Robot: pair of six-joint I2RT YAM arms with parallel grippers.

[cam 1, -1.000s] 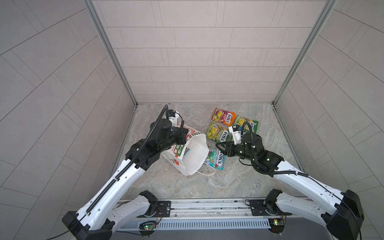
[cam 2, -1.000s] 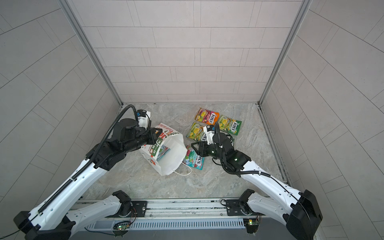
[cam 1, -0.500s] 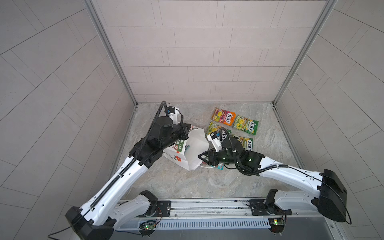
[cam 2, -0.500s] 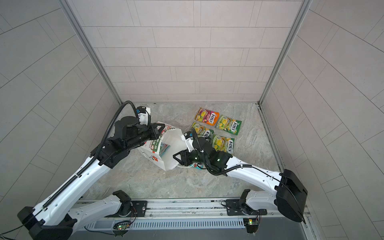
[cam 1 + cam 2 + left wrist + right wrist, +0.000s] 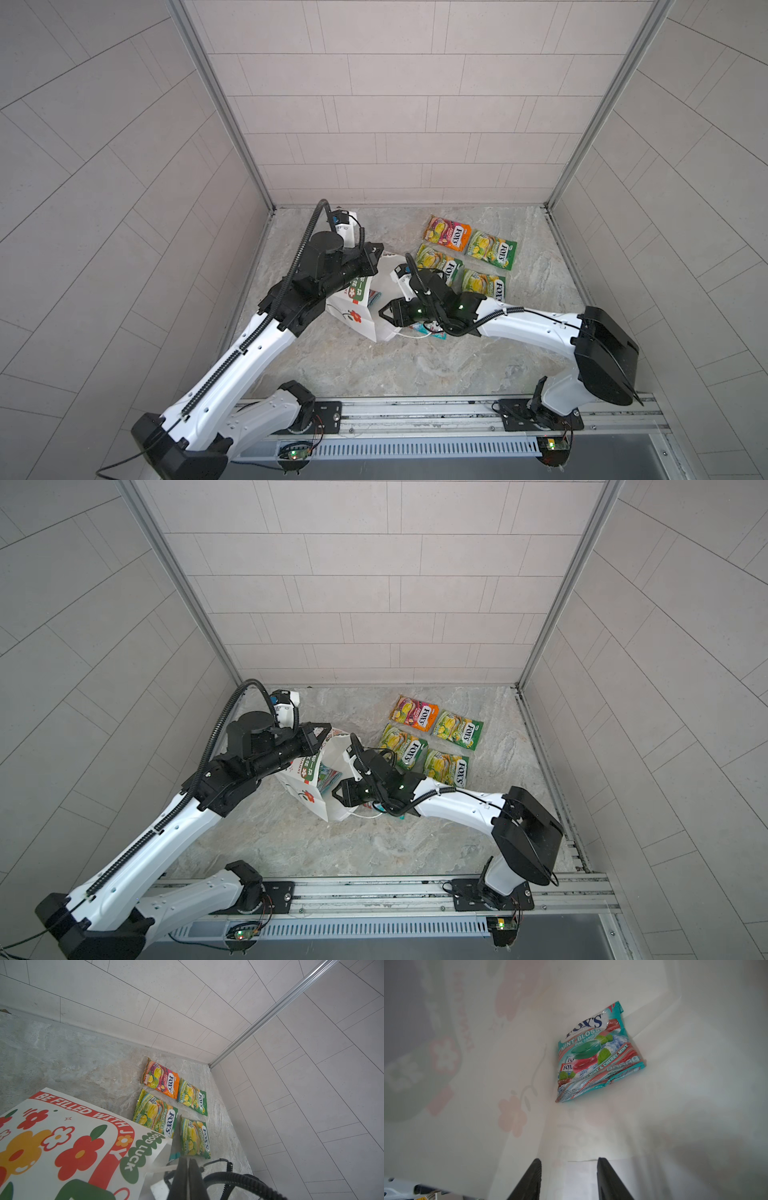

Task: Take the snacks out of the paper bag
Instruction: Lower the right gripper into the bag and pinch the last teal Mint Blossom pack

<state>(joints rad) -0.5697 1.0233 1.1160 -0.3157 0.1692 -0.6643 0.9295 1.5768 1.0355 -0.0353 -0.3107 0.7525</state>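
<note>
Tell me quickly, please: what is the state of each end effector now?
Left end effector: closed, pinching the paper bag at its rim.
Right end effector: open inside the bag, empty; the teal packet lies ahead, untouched.

left arm [image 5: 249, 345] stretches forward and up, its forearm near level; the left jaws are pinched flat on the rim of the paper bag [image 5: 357, 322]. right arm [image 5: 534, 328] lies low, elbow bent back, forearm reaching leftward; the right jaws stand parted, nothing between them.
</note>
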